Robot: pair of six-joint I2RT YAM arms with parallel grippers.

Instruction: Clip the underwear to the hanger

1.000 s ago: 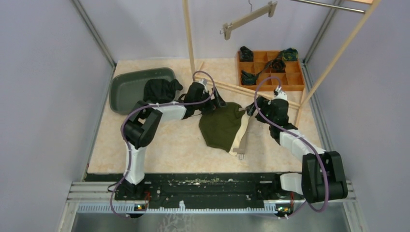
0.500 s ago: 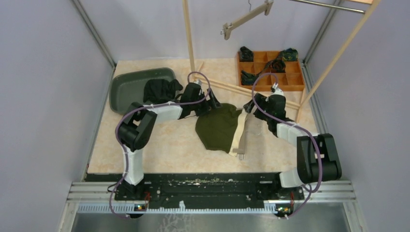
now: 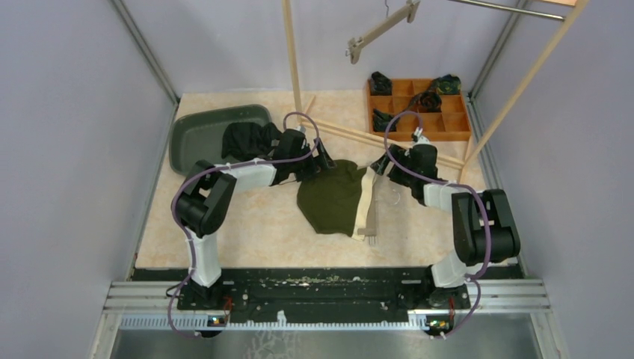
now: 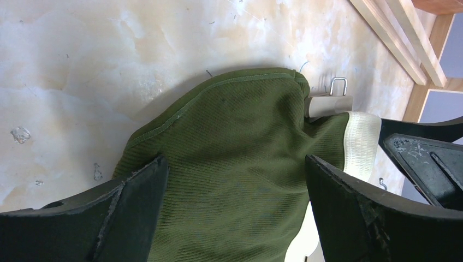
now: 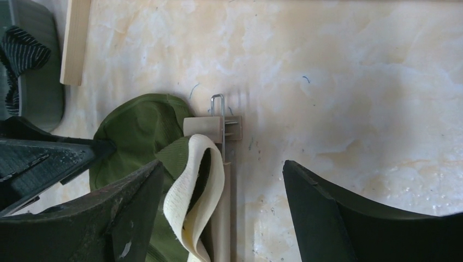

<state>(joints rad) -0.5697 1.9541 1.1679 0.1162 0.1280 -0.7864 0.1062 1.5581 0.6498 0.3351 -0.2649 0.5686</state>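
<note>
The olive green underwear (image 3: 329,198) with a cream waistband (image 3: 365,202) lies flat mid-table, over a pale wooden clip hanger (image 3: 373,224). My left gripper (image 3: 320,161) hovers open at the garment's far left edge, and green cloth (image 4: 235,153) fills the space between its fingers. My right gripper (image 3: 381,166) is open at the far right corner. It straddles the raised waistband loop (image 5: 196,185) and the hanger bar (image 5: 225,218). The hanger's end clip (image 5: 205,126) with its wire loop pokes out past the cloth. Neither gripper holds anything.
A dark green tray (image 3: 196,138) with a black garment (image 3: 247,138) sits at the back left. A wooden compartment box (image 3: 441,123) of dark garments stands at the back right. Rack base bars (image 3: 351,134) run behind the grippers. Another hanger (image 3: 381,26) hangs above.
Both grippers have shifted left and slightly back, and the underwear and hanger have slid a little left with them. The right arm has folded in closer.
</note>
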